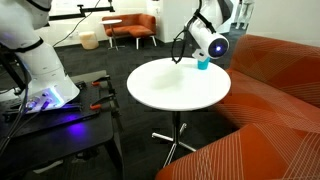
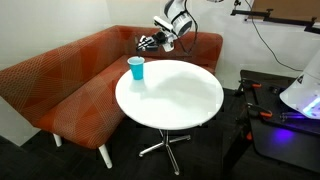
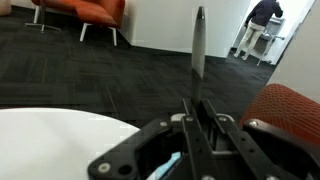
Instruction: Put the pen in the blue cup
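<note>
The blue cup (image 2: 136, 68) stands upright near the edge of the round white table (image 2: 180, 100), on the sofa side. It also shows in an exterior view (image 1: 203, 63), partly behind the arm's wrist. My gripper (image 3: 198, 105) is shut on the pen (image 3: 198, 50), a thin grey stick pointing out from between the fingers. In both exterior views the gripper (image 2: 148, 42) (image 1: 180, 52) hovers above the table's edge, just beside and above the cup. A sliver of cyan (image 3: 168, 166) shows under the gripper body in the wrist view.
An orange sofa (image 2: 60, 80) wraps round the table's far side. A black cart (image 1: 50, 120) with the white robot base (image 1: 40, 65) stands beside the table. Orange chairs (image 1: 130, 28) and a standing person (image 3: 262, 25) are far off.
</note>
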You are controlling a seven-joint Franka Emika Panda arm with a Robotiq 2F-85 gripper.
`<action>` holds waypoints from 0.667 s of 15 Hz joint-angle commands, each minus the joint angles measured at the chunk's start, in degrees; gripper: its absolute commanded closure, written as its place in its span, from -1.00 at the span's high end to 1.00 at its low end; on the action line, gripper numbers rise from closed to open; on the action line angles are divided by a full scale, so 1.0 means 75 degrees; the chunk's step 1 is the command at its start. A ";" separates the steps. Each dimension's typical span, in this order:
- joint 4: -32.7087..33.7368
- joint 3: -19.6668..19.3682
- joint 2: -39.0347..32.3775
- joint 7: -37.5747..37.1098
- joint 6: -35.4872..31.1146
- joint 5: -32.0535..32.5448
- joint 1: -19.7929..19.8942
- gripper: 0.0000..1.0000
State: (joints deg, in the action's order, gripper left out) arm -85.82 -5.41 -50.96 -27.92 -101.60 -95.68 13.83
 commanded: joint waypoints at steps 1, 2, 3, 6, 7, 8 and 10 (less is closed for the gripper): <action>0.0672 0.0127 -0.0380 -0.0531 -0.0118 -0.0076 0.0011 -0.94; 0.0757 0.0140 -0.0439 -0.0570 -0.0137 -0.0063 0.0005 -0.94; 0.0840 0.0150 -0.0504 -0.0620 -0.0135 -0.0048 0.0007 -0.94; 0.1021 0.0163 -0.0694 -0.0698 -0.0164 -0.0027 0.0021 -0.94; 0.1068 0.0162 -0.0758 -0.0732 -0.0176 -0.0019 0.0027 -0.94; 0.1104 0.0161 -0.0811 -0.0747 -0.0185 -0.0014 0.0032 -0.94; 0.1154 0.0168 -0.0921 -0.0747 -0.0184 -0.0008 0.0051 -0.94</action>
State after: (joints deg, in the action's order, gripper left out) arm -79.82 -4.81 -56.05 -30.98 -101.80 -95.69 13.77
